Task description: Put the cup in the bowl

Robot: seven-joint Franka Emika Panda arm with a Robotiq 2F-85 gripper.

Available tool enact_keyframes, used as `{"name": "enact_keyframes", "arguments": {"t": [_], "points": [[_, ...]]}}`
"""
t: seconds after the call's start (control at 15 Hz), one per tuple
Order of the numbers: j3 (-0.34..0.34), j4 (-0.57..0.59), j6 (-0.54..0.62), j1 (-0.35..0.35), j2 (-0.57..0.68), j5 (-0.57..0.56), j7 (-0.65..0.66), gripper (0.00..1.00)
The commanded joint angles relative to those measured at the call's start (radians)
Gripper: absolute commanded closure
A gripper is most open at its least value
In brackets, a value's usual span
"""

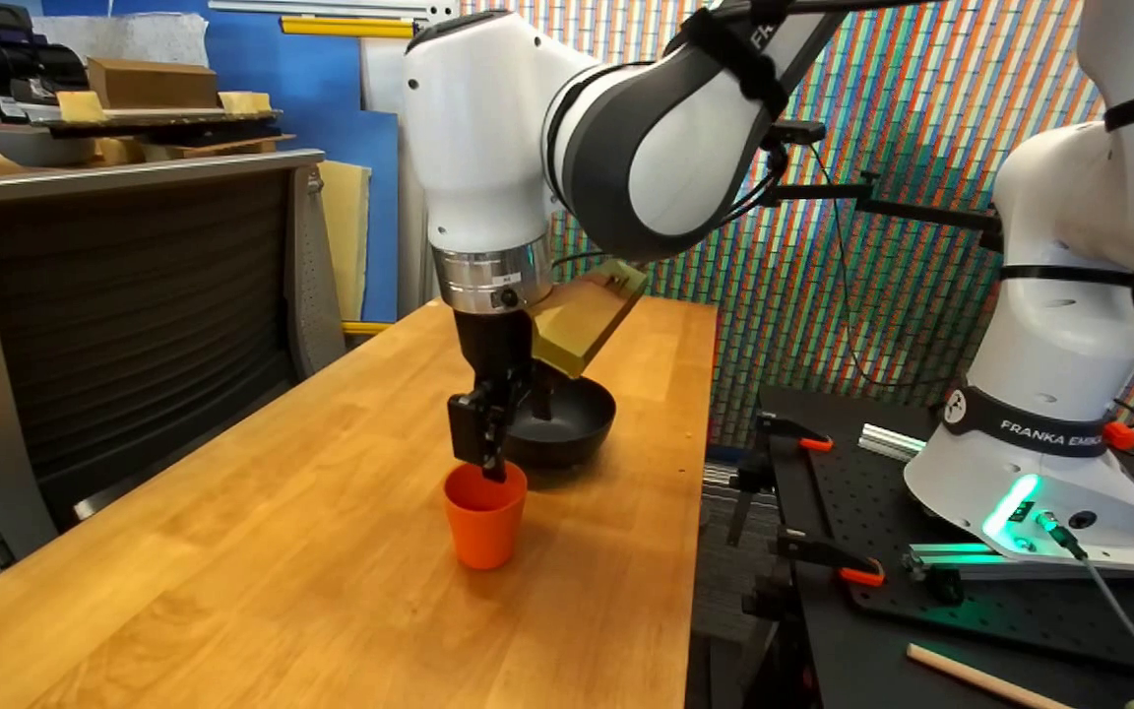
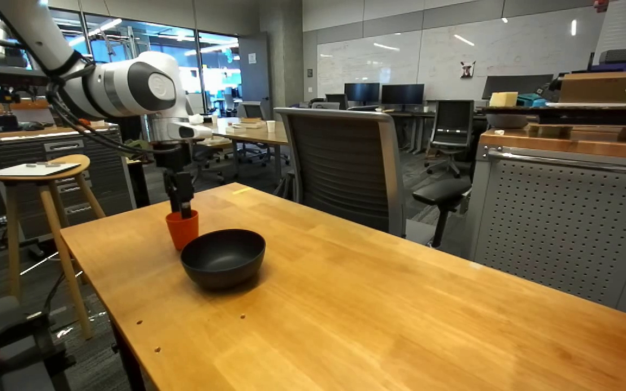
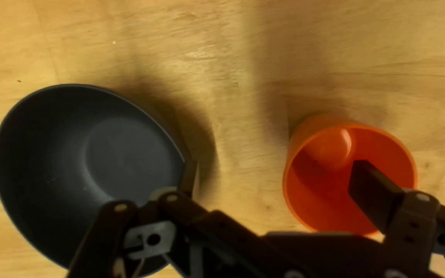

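Note:
The orange-red cup stands upright on the wooden table, and it also shows in an exterior view and the wrist view. The black bowl sits close beside it, apart by a narrow gap. It shows whole in an exterior view and partly in the wrist view. My gripper is open and empty, pointing down. In the wrist view one finger overlaps the cup's opening and the other overlaps the bowl's rim. In an exterior view the gripper is just above the cup's rim; exact finger depth is unclear.
The wooden table carries the cup and bowl. A chair stands along one long side. A black mounting table with another white arm's base stands beside the table. A wooden stool is near its end.

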Motion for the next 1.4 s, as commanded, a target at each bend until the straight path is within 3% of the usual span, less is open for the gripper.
{"name": "enact_keyframes", "arguments": {"t": [0.0, 0.6, 0.8, 1.0, 1.33], "points": [[-0.037, 0.035, 0.019, 0.035, 0.067, 0.034, -0.025, 0.26], [-0.052, 0.071, 0.066, 0.081, 0.125, 0.077, -0.042, 0.98], [-0.045, 0.031, 0.053, 0.104, 0.026, 0.071, -0.057, 1.00], [-0.081, 0.002, 0.021, 0.101, -0.066, 0.059, 0.015, 0.99], [-0.183, -0.123, 0.060, 0.047, -0.236, -0.116, 0.226, 0.99]]}}
